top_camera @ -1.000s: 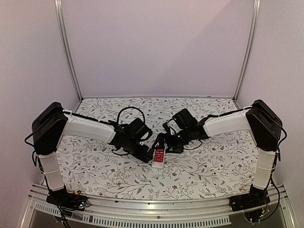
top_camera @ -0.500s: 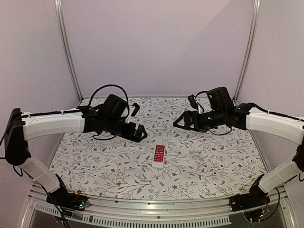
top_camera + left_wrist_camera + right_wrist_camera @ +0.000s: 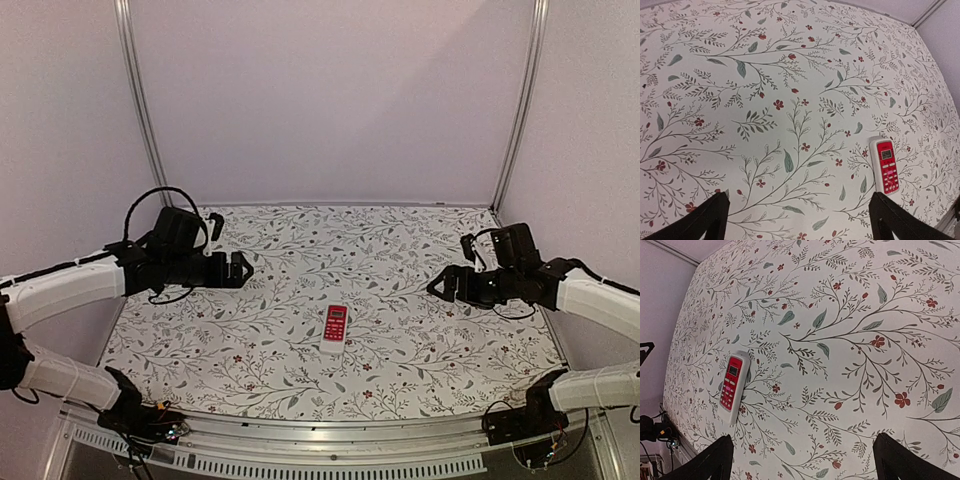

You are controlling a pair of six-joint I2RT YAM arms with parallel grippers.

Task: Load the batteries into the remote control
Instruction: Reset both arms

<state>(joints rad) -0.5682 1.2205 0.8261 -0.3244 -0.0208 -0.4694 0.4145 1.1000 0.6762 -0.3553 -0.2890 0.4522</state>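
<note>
The remote control lies flat on the floral table, red face with screen and buttons up, near the table's middle front. It also shows in the left wrist view and in the right wrist view. No batteries are in view. My left gripper is open and empty, held above the table well left of the remote; its fingertips show wide apart. My right gripper is open and empty, well right of the remote; its fingertips show wide apart.
The table is covered by a white cloth with printed leaves and small red flowers. Lilac walls and metal corner posts enclose it at the back and sides. A metal rail runs along the near edge.
Both arms have drawn back from the remote, the left one to the left and the right one to the right. The remote stays where it lay, face up.
</note>
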